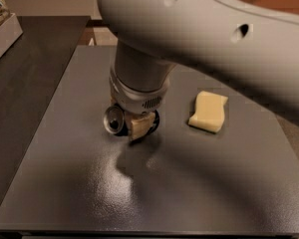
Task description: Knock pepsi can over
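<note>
The grey worktop (154,193) fills most of the camera view. The pepsi can (113,119) lies on its side a little to the 10 o'clock side of the worktop's middle. Only its round silver top, some dark body and its other end show, because the rest is hidden under the robot. The top faces partly to the camera, and the can is plainly not upright.

The hand (135,125) is low over the worktop, right over the middle of the can and seemingly touching it. A tan part of the hand shows below the grey wrist, pressed close against the can's side. The hand is at least partly open, but whether it has hold of the can cannot be told, as the wrist covers it from above.

The big pale arm (204,39) comes in from 1 o'clock and covers the upper part of the view.

A pale yellow block (208,111) lies flat at 3 o'clock from the can, well apart from it and from the hand.

A darker counter (25,73) adjoins the worktop at 9 o'clock.
</note>
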Robot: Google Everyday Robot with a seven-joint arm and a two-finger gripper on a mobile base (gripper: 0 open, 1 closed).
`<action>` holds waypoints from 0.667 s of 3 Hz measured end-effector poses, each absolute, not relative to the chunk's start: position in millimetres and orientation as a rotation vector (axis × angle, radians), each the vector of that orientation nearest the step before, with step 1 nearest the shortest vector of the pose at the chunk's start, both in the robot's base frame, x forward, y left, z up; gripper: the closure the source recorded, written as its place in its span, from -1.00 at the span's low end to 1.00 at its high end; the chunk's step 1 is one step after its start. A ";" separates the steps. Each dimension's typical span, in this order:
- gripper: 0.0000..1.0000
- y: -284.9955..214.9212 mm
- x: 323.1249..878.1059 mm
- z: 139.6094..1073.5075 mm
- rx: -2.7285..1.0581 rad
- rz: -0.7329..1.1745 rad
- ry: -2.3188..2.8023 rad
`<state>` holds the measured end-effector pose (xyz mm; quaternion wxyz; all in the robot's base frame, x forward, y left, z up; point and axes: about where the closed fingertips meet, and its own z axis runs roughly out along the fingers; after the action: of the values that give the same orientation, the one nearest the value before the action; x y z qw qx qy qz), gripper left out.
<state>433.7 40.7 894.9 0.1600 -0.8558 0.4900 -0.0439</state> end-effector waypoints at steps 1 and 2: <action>-0.74 42.1 432.0 888.4 -2.481 -0.163 1.388; -1.00 43.0 431.0 882.1 -2.520 -0.192 1.371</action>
<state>431.0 43.0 882.1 0.1328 -0.8686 0.4727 -0.0661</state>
